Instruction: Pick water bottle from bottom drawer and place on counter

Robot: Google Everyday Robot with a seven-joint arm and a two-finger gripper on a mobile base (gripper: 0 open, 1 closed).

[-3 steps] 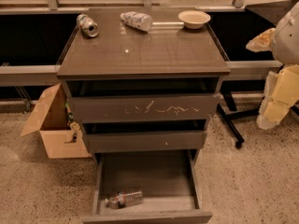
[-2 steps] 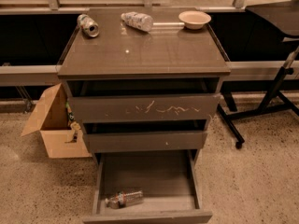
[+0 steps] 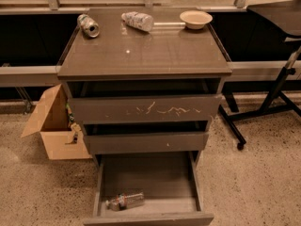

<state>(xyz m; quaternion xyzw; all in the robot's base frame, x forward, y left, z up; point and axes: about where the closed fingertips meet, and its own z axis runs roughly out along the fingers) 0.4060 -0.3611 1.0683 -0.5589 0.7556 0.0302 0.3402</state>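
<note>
The water bottle [image 3: 125, 201], small and clear with a narrow label band, lies on its side near the front left of the open bottom drawer [image 3: 148, 178]. The drawer is pulled out from the dark grey-brown cabinet. The glossy counter [image 3: 146, 51] tops the cabinet. My gripper is out of view; no arm shows in the frame.
On the counter lie a silver-green can [image 3: 88, 25], a fatter bottle with a patterned label [image 3: 138, 20] and a beige bowl [image 3: 195, 19]. The scratched drawer front [image 3: 146, 109] stands slightly open above. An open cardboard box [image 3: 52, 124] sits at the left; a black table stand [image 3: 273, 95] at the right.
One second ago my pale arm showed at the right edge; it has left the view. The bottle and the drawers have not moved.
</note>
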